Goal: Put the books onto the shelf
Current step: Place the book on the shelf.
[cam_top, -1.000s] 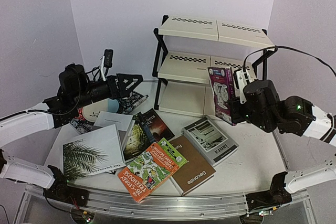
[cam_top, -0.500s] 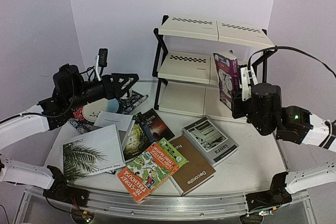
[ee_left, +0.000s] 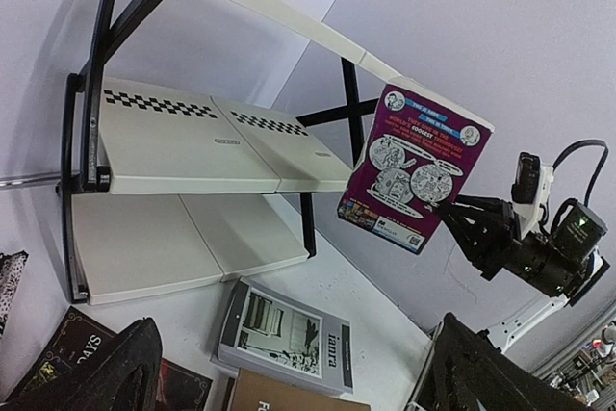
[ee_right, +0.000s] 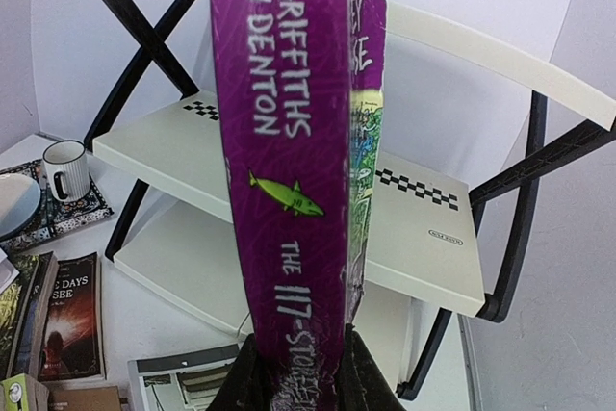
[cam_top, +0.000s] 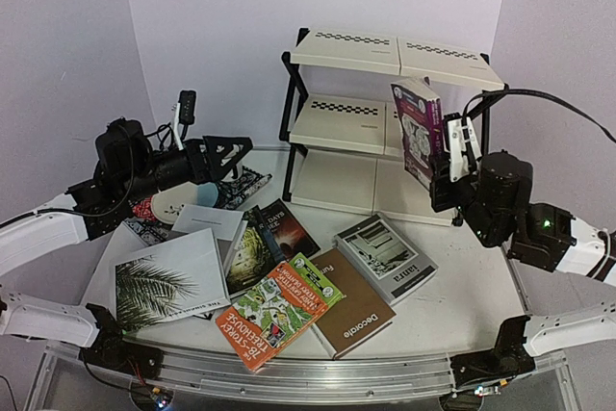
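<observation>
Right gripper [cam_top: 449, 163] is clamping the purple book [cam_top: 416, 132] by its lower edge, with the jaws closed narrow on both sides of it. The book is standing upright with a slight tilt, up in the air and off the table [cam_top: 462, 295]. It is hanging just in front of the right end of the shelf [cam_top: 346, 50], at about middle-tier height and below the top panel. In the left wrist view the book [ee_left: 414, 166] is showing clear of the shelf's right frame and is not resting on any tier. In the right wrist view the spine [ee_right: 289, 141] is facing the camera, and the fingers [ee_right: 252, 377] are pinching it at the bottom.

Left gripper [cam_top: 236, 159] is hovering over the left side of the table with its jaws spread wide and is holding nothing.

All three shelf tiers are showing bare.

The other books are lying flat on the table in front of the shelf:
- The grey-white ianra book [cam_top: 385, 257] is lying nearest the shelf's bottom tier.
- The brown Decorate book [cam_top: 356, 313] is lying just beside it.
- The orange Treehouse book [cam_top: 274, 320] is partly overlapping a green one [cam_top: 313, 281].
- The palm-leaf book [cam_top: 168, 281] is lying at the left.
- A dark novel [cam_top: 284, 228] is lying in the middle.

A mug [ee_right: 65, 168] is sitting on a patterned placemat [ee_right: 58, 209] at the far left.
</observation>
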Controlling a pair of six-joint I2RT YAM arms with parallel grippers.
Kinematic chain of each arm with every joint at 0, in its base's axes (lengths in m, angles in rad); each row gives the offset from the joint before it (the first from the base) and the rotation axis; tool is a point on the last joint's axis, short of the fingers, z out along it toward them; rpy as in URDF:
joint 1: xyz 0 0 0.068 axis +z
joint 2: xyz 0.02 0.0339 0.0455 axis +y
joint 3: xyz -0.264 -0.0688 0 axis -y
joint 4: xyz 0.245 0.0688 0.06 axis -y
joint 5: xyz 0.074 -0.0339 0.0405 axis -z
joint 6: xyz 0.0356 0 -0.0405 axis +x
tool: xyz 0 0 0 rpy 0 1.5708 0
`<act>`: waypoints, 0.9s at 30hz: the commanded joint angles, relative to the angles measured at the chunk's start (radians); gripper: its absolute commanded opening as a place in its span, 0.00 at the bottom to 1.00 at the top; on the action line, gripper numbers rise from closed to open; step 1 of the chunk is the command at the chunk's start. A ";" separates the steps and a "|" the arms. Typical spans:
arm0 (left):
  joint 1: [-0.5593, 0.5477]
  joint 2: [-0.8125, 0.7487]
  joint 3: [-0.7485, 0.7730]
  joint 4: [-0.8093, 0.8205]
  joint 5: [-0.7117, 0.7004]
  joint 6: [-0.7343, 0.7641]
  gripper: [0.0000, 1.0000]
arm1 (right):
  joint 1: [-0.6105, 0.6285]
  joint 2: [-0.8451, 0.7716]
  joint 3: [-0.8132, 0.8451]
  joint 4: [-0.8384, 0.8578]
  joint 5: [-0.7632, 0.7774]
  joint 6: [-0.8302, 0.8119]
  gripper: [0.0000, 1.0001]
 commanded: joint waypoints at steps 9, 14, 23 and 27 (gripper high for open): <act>0.004 -0.043 0.027 -0.060 -0.045 0.043 1.00 | -0.018 0.002 0.001 0.148 -0.108 -0.211 0.00; 0.004 -0.057 0.030 -0.070 -0.051 0.050 1.00 | -0.018 0.003 -0.001 0.145 -0.144 -0.339 0.00; 0.004 -0.072 0.041 -0.100 -0.063 0.060 1.00 | -0.018 0.033 0.059 0.104 -0.106 -0.601 0.00; 0.004 -0.079 0.048 -0.113 -0.064 0.062 1.00 | -0.018 0.029 0.096 0.104 -0.094 -0.657 0.00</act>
